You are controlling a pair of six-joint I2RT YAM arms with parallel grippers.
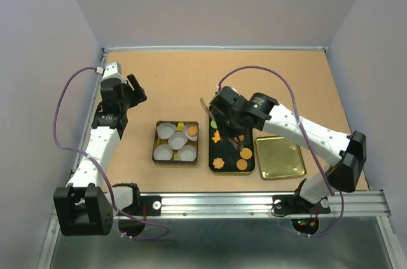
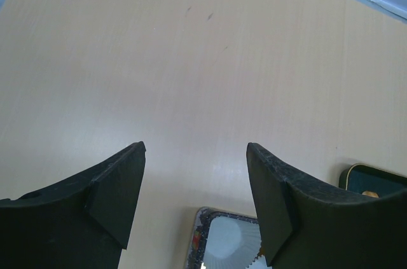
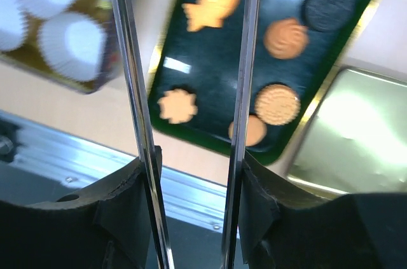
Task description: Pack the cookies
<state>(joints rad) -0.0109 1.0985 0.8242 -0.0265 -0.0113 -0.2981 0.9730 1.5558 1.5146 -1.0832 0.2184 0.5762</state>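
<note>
Right gripper (image 3: 198, 154) clamped a pair of metal tongs (image 3: 127, 59), whose blades stood apart with nothing between them above the dark tray (image 3: 210, 59). Left gripper (image 2: 196, 154) hung wide open and empty over bare table (image 2: 191, 59), near the tin (image 1: 154, 145) of paper cups (image 3: 76, 43). Most cookies (image 3: 277, 103) lay flat on the tray, apart from one another; one orange one seemed to sit in a cup. They looked light, thin, stiff and crumbly, so the blades should pinch opposite edges gently, never squeeze hard.
</note>
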